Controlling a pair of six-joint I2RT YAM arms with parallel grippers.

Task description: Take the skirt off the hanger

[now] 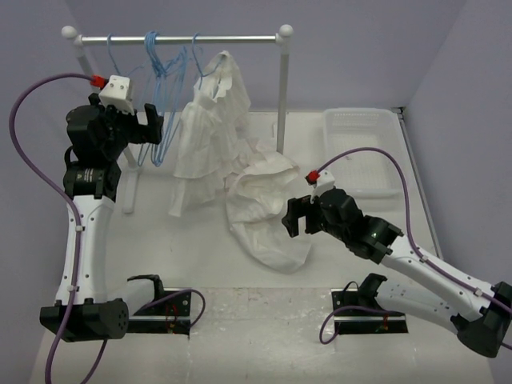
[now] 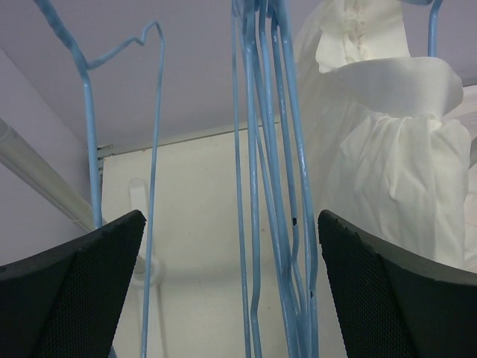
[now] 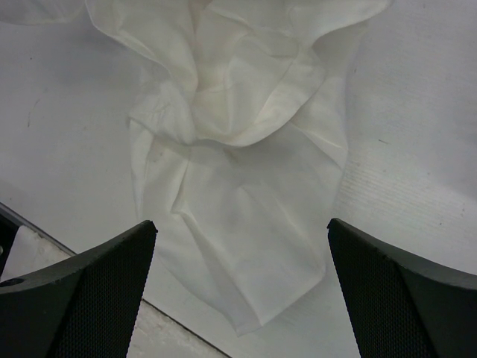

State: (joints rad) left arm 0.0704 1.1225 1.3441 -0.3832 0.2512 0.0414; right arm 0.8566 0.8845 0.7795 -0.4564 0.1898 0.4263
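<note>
Top external view: the skirt (image 1: 268, 220) is seen crumpled on the table (image 1: 160, 248), apparently free of the hanger (image 1: 172, 80), while the left gripper (image 1: 154, 126) and right gripper (image 1: 298, 214) are held open, empty.

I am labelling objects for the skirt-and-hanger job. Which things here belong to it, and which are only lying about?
Job: plain skirt, blue hangers, left gripper, right gripper.
Just there: ruffled garment, rack, clear tray.
</note>
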